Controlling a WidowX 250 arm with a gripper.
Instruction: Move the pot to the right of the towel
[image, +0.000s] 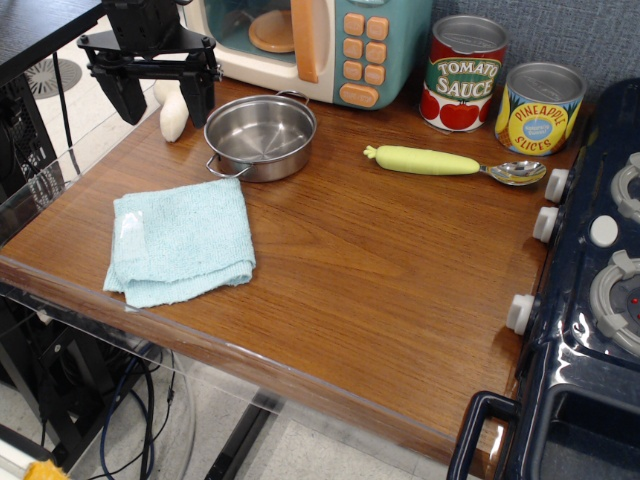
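The shiny steel pot (260, 135) with wire loop handles sits on the wooden counter in front of the toy microwave. It stands behind the right part of the light-blue towel (182, 241), which lies folded near the counter's front left edge. My gripper (161, 108) hangs open and empty at the upper left, its two black fingers spread wide, raised above the counter just left of the pot and not touching it.
A small white object (173, 118) stands between my fingers. A toy microwave (320, 40) stands at the back. A yellow-handled spoon (450, 163), a tomato sauce can (463, 73) and a pineapple can (539, 107) are to the right. A toy stove (600, 260) fills the right edge.
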